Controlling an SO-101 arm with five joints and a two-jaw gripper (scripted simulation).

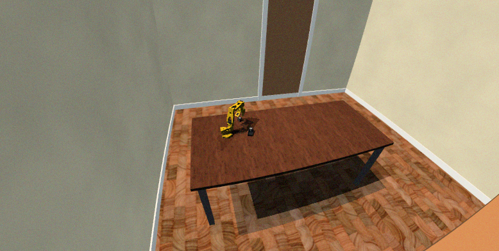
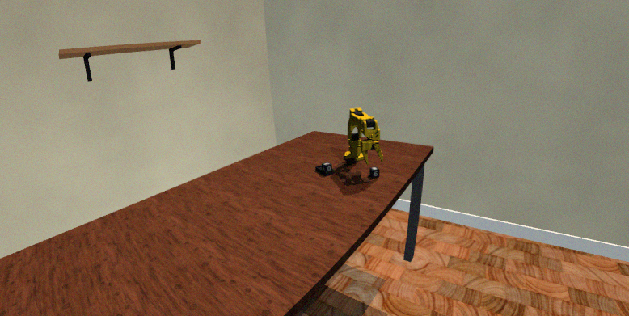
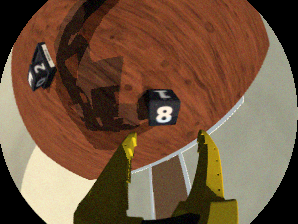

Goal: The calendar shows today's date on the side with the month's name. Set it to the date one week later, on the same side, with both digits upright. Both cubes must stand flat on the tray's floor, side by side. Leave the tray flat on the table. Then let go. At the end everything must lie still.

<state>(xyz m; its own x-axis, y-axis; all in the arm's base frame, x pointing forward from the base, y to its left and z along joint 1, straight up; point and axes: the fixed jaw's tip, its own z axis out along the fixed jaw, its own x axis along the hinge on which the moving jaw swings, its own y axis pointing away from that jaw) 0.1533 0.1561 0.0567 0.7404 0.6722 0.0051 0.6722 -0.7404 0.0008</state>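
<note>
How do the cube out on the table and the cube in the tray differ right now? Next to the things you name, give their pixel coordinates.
The loose cube point(image 2: 373, 172) point(image 3: 163, 107) stands directly on the table; the other cube point(image 2: 327, 167) point(image 3: 41, 67) sits in the tray. In the exterior view, the loose cube shows a 6, the other a 0. Both are black with white digits.

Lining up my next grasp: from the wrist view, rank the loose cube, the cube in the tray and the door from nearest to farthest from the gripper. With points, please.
1. Loose cube point(image 2: 373, 172) point(image 3: 164, 108): just ahead of the open gripper point(image 2: 373, 160) point(image 3: 167, 134), on the table.
2. Cube in the tray point(image 2: 327, 167) point(image 3: 39, 68): off to the view's left.
3. Door point(image 1: 288, 41) point(image 3: 169, 187): beyond the table's edge.
</note>
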